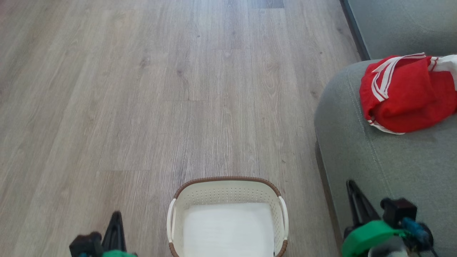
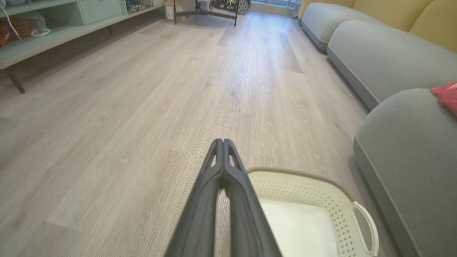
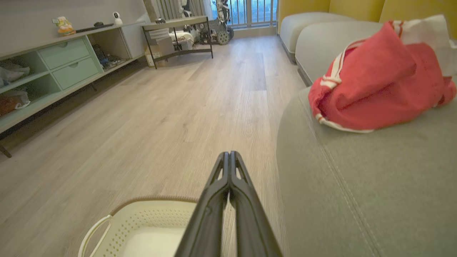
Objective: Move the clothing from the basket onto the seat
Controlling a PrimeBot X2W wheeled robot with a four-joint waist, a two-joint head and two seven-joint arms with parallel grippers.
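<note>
Basket (image 1: 228, 181) empty on the floor (image 1: 142, 89), clothing (image 1: 407, 100) bunched on the seat (image 1: 375, 160).
The left claw (image 2: 223, 141) hangs pinched shut, holding nothing, beside the basket, which holds just its white liner (image 1: 228, 228); the right claw (image 3: 229, 153), fingers pressed together and empty, hovers at the seat's near edge; the clothing rests farther along, apart from both, so the 2 arms likely idle, the move done.
</note>
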